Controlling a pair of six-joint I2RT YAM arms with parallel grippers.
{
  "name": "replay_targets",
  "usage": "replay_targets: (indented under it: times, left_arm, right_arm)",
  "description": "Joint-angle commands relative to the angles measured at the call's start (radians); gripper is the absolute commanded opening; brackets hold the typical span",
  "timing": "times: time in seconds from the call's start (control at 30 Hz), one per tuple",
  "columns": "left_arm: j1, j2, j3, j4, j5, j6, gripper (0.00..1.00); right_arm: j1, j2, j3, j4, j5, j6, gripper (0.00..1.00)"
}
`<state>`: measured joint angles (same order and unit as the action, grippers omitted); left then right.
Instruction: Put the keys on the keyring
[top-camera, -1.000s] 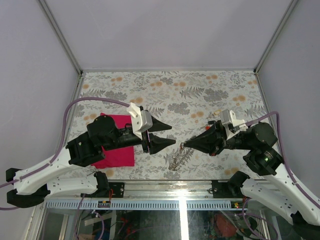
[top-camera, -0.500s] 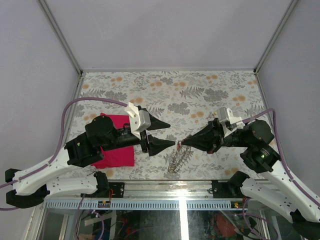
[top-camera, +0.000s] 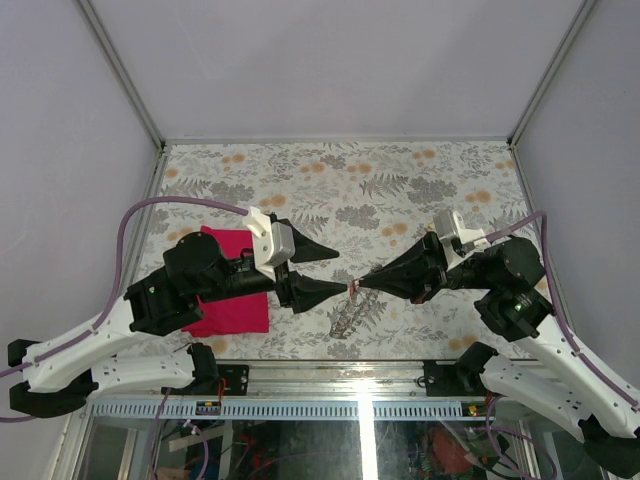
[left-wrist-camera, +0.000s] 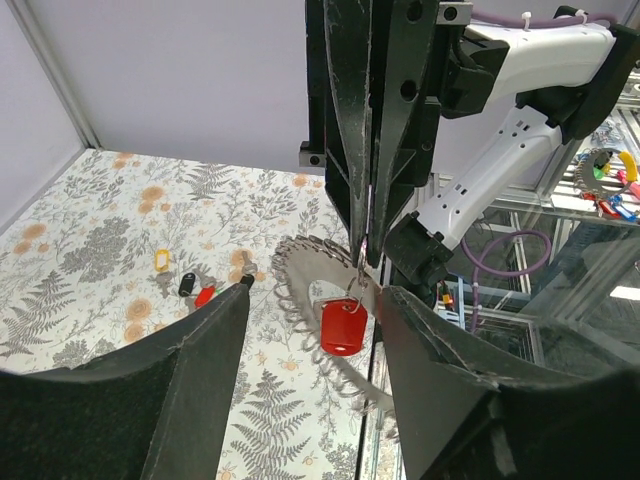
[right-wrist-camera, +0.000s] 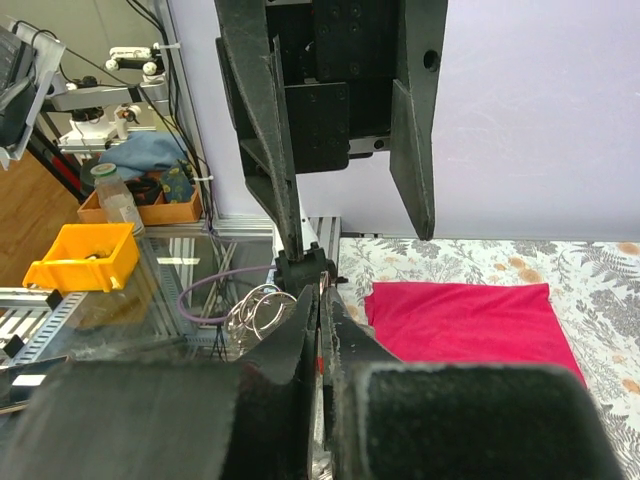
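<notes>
Left wrist: left hand (left-wrist-camera: 315, 290), half open and empty, straddles the red key (left-wrist-camera: 343, 327). Right hand (left-wrist-camera: 366, 250) pinches the keyring (left-wrist-camera: 292, 295) above; spare keys (left-wrist-camera: 187, 284) lie leftward.

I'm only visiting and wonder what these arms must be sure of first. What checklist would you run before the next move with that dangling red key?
1. Right gripper grip: jaws closed, with the keyring and the red key hanging from its tips. Ok.
2. Left gripper ready to take hold: jaws open. Ok.
3. Line-up: in the left wrist view the red key hangs between the left fingers. Ok.
4. Red key already threaded on the keyring: cannot tell.
5. Other keys lie on the table, away from both grippers. Ok.
</notes>
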<state>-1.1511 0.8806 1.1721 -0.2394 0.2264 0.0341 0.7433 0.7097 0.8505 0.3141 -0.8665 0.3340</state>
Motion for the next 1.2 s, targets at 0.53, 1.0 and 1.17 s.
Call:
replay_targets:
  times: [0.53,1.0,1.17]
  left_arm:
    - [-0.004,0.053,0.056,0.070,0.104,0.006,0.39]
    - [-0.004,0.054,0.054,0.076,0.157,0.015,0.37]
    - [-0.003,0.052,0.055,0.082,0.157,0.012,0.38]
  right_arm:
    - [0.002,-0.022,0.034,0.138,-0.046,0.028,0.00]
    - [0.002,-0.028,0.031,0.115,-0.024,0.008,0.00]
    - [0.002,-0.012,0.031,0.123,-0.031,0.013,0.00]
